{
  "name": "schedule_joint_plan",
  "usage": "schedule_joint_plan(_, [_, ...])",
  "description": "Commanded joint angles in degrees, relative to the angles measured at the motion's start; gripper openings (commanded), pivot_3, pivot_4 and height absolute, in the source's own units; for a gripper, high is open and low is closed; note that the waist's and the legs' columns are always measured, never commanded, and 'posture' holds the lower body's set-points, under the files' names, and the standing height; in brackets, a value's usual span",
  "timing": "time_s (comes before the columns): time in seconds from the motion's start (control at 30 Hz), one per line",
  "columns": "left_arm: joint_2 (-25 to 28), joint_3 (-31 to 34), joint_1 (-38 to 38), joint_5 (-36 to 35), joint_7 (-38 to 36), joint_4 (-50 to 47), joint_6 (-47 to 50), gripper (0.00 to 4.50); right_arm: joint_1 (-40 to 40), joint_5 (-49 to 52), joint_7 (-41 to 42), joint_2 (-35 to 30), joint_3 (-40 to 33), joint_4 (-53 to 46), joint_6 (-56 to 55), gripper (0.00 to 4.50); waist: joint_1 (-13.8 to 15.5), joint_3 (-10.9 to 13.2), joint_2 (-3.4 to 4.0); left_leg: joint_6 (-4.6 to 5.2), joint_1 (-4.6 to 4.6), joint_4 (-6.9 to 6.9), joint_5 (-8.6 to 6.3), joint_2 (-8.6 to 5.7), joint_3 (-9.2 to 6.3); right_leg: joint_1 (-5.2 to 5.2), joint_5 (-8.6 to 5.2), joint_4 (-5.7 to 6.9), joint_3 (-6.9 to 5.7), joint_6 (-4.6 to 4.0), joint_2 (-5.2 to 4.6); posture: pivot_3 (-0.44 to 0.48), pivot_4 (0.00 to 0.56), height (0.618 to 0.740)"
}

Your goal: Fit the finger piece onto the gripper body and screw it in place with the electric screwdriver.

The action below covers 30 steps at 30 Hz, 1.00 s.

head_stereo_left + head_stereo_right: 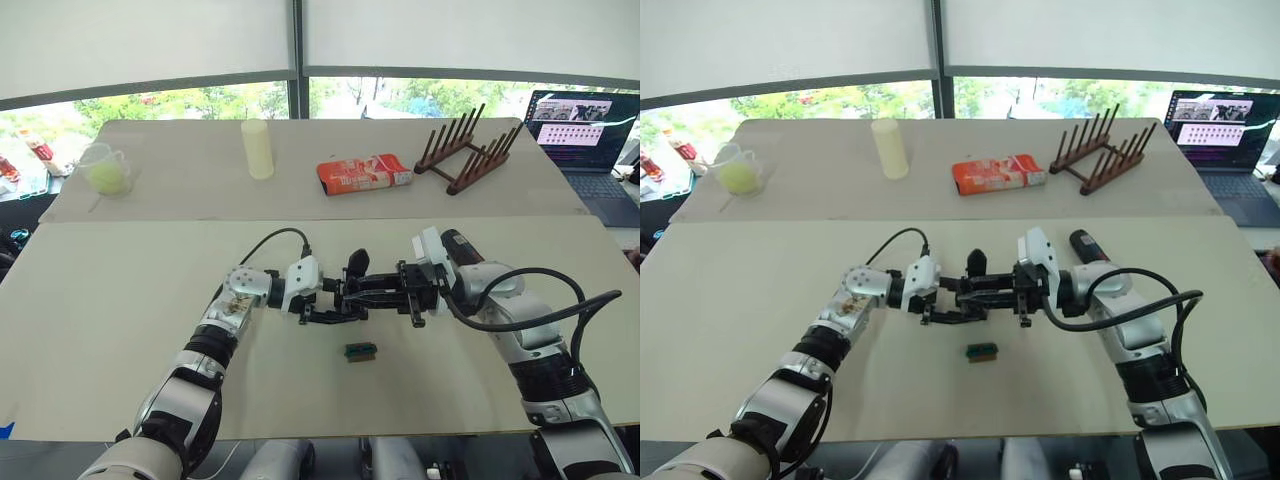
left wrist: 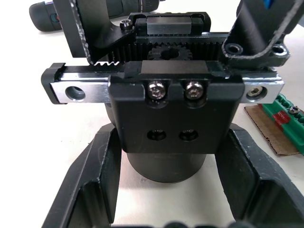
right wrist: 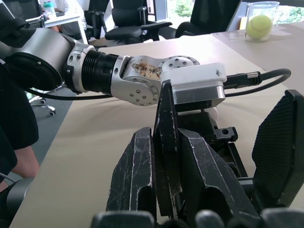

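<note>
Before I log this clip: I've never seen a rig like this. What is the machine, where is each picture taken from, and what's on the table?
It is a two-armed humanoid robot. The two wide pictures come from cameras in its head, looking down at a table; the two close ones from cameras on its wrists. Both arms meet on the gripper body, a black mechanism at mid-table. The left gripper has its fingers closed on either side of the round base; the right gripper reaches it from the opposite side. The electric screwdriver lies behind the right arm, a small green-and-brown block nearer the robot.
</note>
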Motion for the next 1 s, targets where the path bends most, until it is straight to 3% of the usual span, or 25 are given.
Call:
schedule_joint_plan(0.03, [0.2, -0.3, 0.4, 0.3, -0.1, -1.6, 0.1, 2.3, 1.0, -2.8, -0.6, 0.2, 2.1, 2.8, 0.7, 0.32, 0.0, 0.0, 0.0, 0.0, 0.03, -0.02, 0.0, 0.0, 0.0, 0.02, 0.0, -0.01, 0.01, 0.0, 0.01, 0.0, 0.15, 0.74])
schedule_joint_plan(0.4, [-0.1, 0.0, 0.0, 0.3, 0.6, -1.3, 0.2, 2.3, 1.8, -3.5, 0.2, -0.8, 3.4, 3.4, 1.3, 0.32, 0.0, -0.1, 0.04, 0.0, 0.2, -0.16, 0.0, 0.0, 0.01, 0.1, 0.0, -0.02, 0.05, 0.0, 0.01, 0.0, 0.15, 0.74])
schedule_joint_plan(0.6, [-0.3, 0.1, 0.3, 0.3, 1.4, -1.6, 0.4, 2.3, 4.5, -4.7, -4.7, 0.5, 0.1, 5.5, -2.9, 0.32, 0.0, -0.3, 0.05, 0.0, 0.24, -0.2, 0.0, 0.01, 0.01, 0.14, 0.0, -0.04, 0.06, 0.0, 0.01, 0.0, 0.15, 0.74])
schedule_joint_plan(1.0, [0.5, 0.7, -0.1, 0.3, 1.9, -1.7, 0.7, 2.3, -0.2, -5.6, 8.2, -4.0, 8.5, 10.8, 2.3, 0.32, 0.2, -0.4, 0.08, 0.01, 0.46, -0.32, 0.0, 0.01, 0.03, 0.3, -0.01, -0.07, 0.09, 0.01, 0.01, 0.0, 0.15, 0.74])
